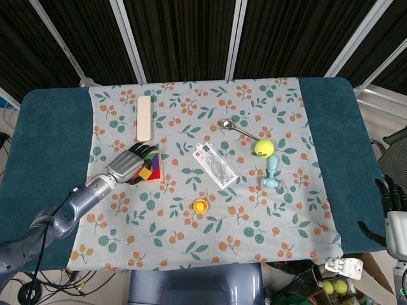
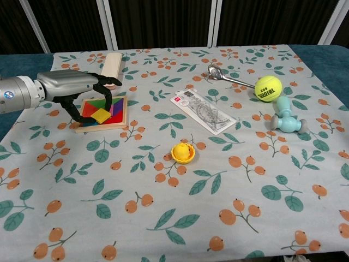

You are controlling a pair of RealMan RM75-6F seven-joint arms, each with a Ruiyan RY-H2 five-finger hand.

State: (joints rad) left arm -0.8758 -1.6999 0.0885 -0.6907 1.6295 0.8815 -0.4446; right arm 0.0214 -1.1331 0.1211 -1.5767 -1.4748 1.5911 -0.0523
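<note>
My left hand (image 1: pixel 130 162) (image 2: pixel 76 86) reaches in from the left and arches over a wooden tray of coloured tangram pieces (image 1: pixel 152 171) (image 2: pixel 104 114). Its dark fingertips (image 2: pixel 112 101) touch the pieces, and the thumb comes down at the tray's left edge. The tray lies flat on the floral cloth (image 1: pixel 210 241). My right hand (image 1: pixel 393 206) hangs off the table's right edge, fingers apart, holding nothing; the chest view does not show it.
A pale wooden bar (image 1: pixel 145 118) (image 2: pixel 113 65) lies behind the tray. Mid-table lie a packaged ruler set (image 1: pixel 215 165) (image 2: pixel 203 111) and a small yellow cap (image 1: pixel 201 205) (image 2: pixel 183 153). To the right are a spoon (image 1: pixel 236 127) (image 2: pixel 229 79), a tennis ball (image 1: pixel 264 148) (image 2: pixel 268 88) and a light blue toy hammer (image 1: pixel 272 173) (image 2: pixel 286 121).
</note>
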